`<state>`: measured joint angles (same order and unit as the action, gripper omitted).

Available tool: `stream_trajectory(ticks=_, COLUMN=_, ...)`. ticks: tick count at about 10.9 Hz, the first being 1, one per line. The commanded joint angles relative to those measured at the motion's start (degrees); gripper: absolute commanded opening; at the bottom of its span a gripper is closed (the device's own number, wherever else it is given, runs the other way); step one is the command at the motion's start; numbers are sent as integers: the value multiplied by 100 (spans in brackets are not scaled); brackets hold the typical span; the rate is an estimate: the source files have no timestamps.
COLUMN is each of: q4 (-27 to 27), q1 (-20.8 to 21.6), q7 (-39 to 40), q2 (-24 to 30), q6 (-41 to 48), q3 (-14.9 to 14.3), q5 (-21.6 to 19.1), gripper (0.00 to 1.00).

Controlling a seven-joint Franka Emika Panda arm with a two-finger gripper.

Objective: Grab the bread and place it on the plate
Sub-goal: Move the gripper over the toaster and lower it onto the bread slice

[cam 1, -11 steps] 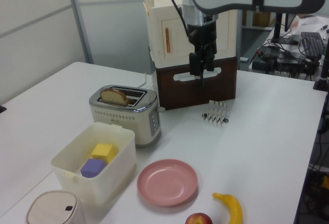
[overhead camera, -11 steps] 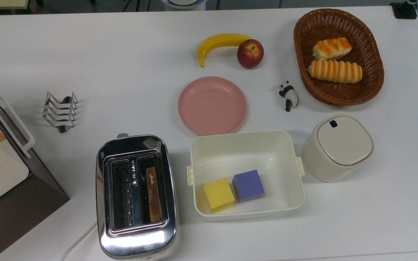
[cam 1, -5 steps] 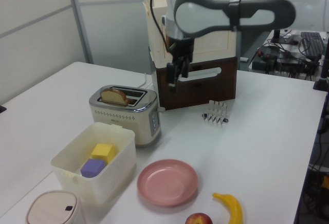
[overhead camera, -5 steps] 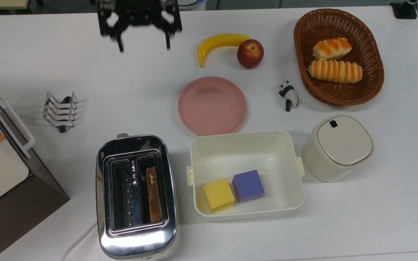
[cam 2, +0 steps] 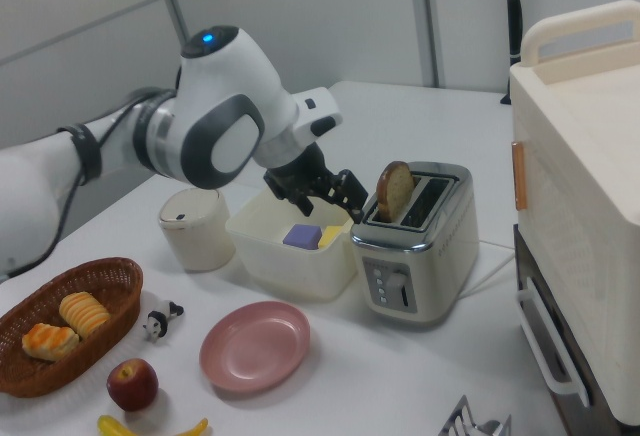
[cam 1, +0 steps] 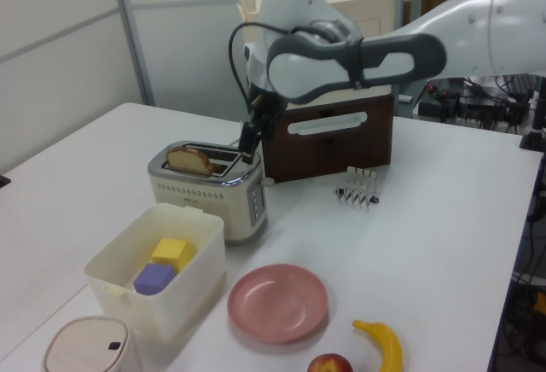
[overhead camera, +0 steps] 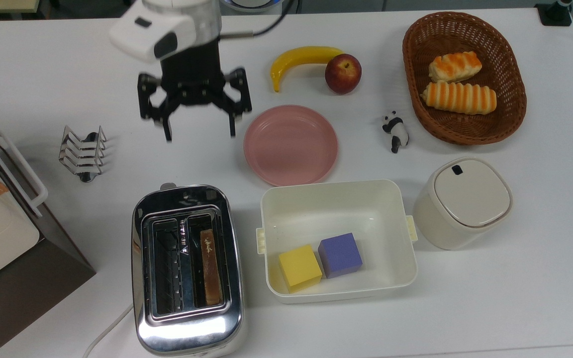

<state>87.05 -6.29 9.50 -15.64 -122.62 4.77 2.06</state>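
My fingers (overhead camera: 200,133) hang spread wide and empty above the counter (overhead camera: 490,298), between toaster (overhead camera: 187,268) and plate (overhead camera: 290,144).

Bread (cam 1: 190,160) stands upright in toaster (cam 1: 207,188) slot, top poking out. Gripper (cam 1: 248,142) hangs in the air off toaster's lever end. Pink plate (cam 1: 278,303) in front of toaster, empty.
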Motion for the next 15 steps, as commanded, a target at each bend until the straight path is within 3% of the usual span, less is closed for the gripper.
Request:
stream_trajectory(ticks=1, q4=-320, q1=145, q7=-141, q2=-518, q6=-979, q3=-29, q5=-13, gripper=100)
stream_trajectory(ticks=5, q4=-329, q1=180, q7=-141, q2=-1037, q6=-2342, q3=-20, q5=-22, gripper=96)
stream_trajectory(ticks=7, q4=-329, q1=198, q7=-150, q2=-1248, q6=-2940, q3=-29, q5=-13, gripper=89)
stream_trajectory(ticks=8, q4=-329, q1=207, q7=-141, q2=-1353, q6=-3100, q3=-29, q5=30, gripper=81)
stream_trajectory(ticks=9, q4=-338, q1=224, q7=-115, q2=-1424, q6=-3188, q3=-38, q5=83, gripper=65)
stream_trajectory(ticks=10, q4=-338, q1=216, q7=-10, q2=-1425, q6=-3189, q3=-47, q5=310, gripper=46)
stream_trajectory(ticks=11, q4=-338, q1=216, q7=-27, q2=-1442, q6=-3189, q3=-47, q5=486, gripper=16)
stream_trajectory(ticks=13, q4=-338, q1=207, q7=-9, q2=-1434, q6=-3189, q3=-55, q5=532, gripper=0)
stream_trajectory(ticks=15, q4=-355, q1=207, q7=0, q2=-1425, q6=-3189, q3=-90, q5=532, gripper=0)
